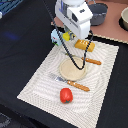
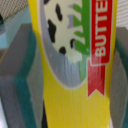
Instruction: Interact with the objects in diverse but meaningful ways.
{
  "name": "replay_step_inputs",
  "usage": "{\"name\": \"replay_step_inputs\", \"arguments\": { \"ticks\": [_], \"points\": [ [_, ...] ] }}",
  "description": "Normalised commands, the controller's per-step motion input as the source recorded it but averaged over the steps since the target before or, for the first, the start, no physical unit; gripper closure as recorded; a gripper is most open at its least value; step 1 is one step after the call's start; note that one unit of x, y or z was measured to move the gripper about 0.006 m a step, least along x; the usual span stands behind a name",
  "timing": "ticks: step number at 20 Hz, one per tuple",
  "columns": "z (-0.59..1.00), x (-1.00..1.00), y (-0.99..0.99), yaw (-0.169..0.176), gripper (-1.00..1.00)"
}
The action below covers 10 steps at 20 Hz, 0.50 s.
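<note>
Butter packet (image 2: 75, 60) filled the wrist view, a flat yellow thing printed with a black-and-white cow pattern, a green stripe and a red banner lettered "BUTTE" (the last letter ran off the frame). Its long axis ran along the gap between the two grey, teal-edged pads (image 2: 22, 80), and the lettering ran lengthwise along it. The jaws were clamped on the packet, one pad against each long edge. In the exterior view the white arm (image 1: 75, 17) hung over the far end of the striped placemat (image 1: 40, 80), wrist turned downward, black cable looping from it across the mat; the gripper and the packet showed just below its body, but the packet's height above the bench could not be told. A golden-orange bread loaf (image 1: 85, 45) lay just beside the arm toward the exterior view's right, and a pale blue-white carton (image 1: 54, 36) showed at its left. A round tan plate (image 1: 73, 68) sat mid-mat, and a red round fruit (image 1: 66, 95) rested nearer the camera, well apart from the arm.
</note>
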Motion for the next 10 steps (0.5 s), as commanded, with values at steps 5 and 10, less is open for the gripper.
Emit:
{"name": "replay_step_inputs", "arguments": {
  "ticks": [5,10],
  "points": [
    [-0.11,-0.28,0.01,0.062,1.0],
    [-0.01,-0.21,0.0,0.047,-1.0]
  ]
}}
